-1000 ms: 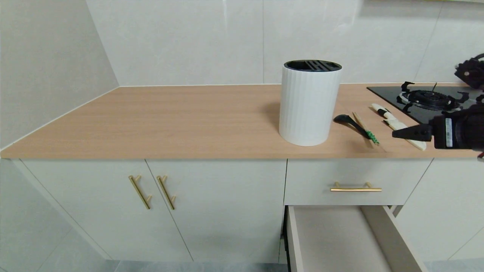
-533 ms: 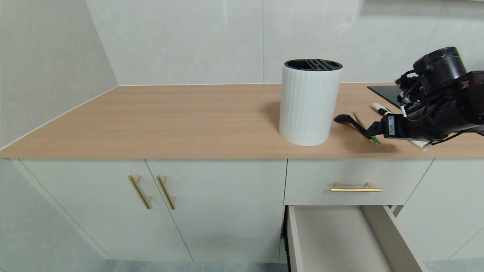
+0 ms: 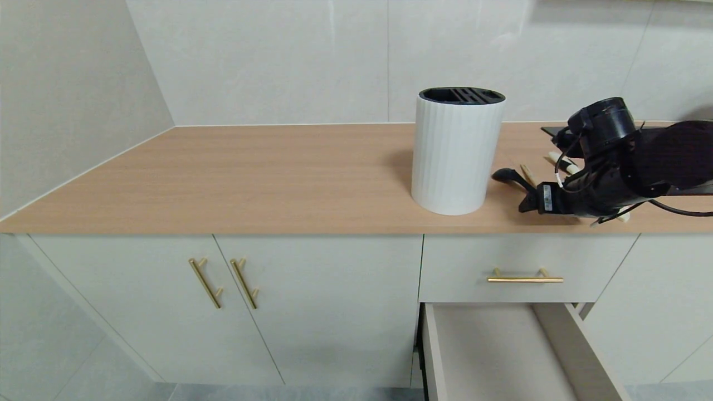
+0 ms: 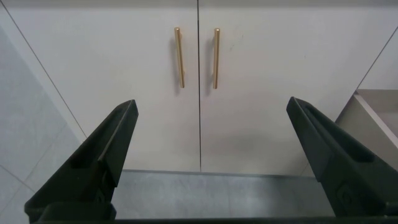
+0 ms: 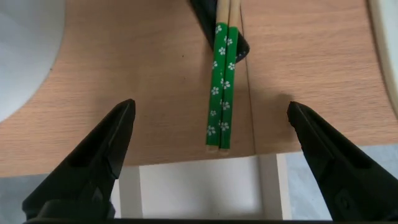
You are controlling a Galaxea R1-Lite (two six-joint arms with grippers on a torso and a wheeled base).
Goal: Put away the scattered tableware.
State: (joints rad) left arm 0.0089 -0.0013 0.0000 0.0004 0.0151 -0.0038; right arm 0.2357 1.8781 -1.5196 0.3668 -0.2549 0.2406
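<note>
Head view: the right gripper [image 3: 525, 205] hangs low over the wooden tabletop [image 3: 278, 178]. Left wrist view: the left gripper [image 4: 210, 106], jaws apart, faces white cabinet doors [image 4: 267, 68]. Right wrist view: jaws apart astride green-tipped wooden chopsticks [image 5: 222, 93] at the tabletop's edge; a skewed close could roll one off.

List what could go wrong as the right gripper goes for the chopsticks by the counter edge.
1. The chopsticks end right at the front edge of the counter. A nudge from the right gripper, fingers open, could tip them off, toward the open drawer below.
2. The pair rests on the black spoon, so closing might catch one stick only or drag the spoon along.
3. The white utensil holder stands close by, and a wide swing could bump it.
</note>
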